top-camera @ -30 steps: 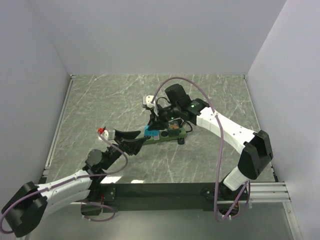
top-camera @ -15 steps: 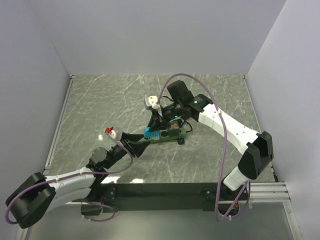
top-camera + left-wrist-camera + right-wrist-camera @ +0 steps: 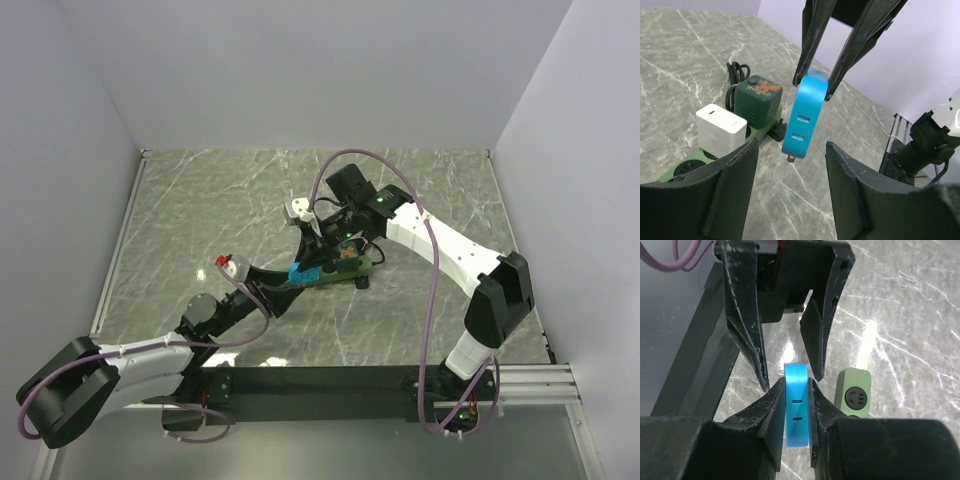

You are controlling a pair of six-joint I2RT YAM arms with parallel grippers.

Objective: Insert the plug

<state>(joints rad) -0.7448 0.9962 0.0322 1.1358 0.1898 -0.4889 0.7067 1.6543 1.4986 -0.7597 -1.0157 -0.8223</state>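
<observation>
My right gripper [image 3: 796, 390], clenched on the blue plug [image 3: 805, 117], is above the power strip [image 3: 853, 390]. My left gripper [image 3: 790, 150], released, is close to the plug.

The grey-green marble-patterned table [image 3: 200, 200] carried a light green plastic power strip [image 3: 332, 272], which lay flat near its middle, angled across the surface. A black cord [image 3: 736, 74] lay bunched on the tabletop just beside the strip's right-hand end.
</observation>
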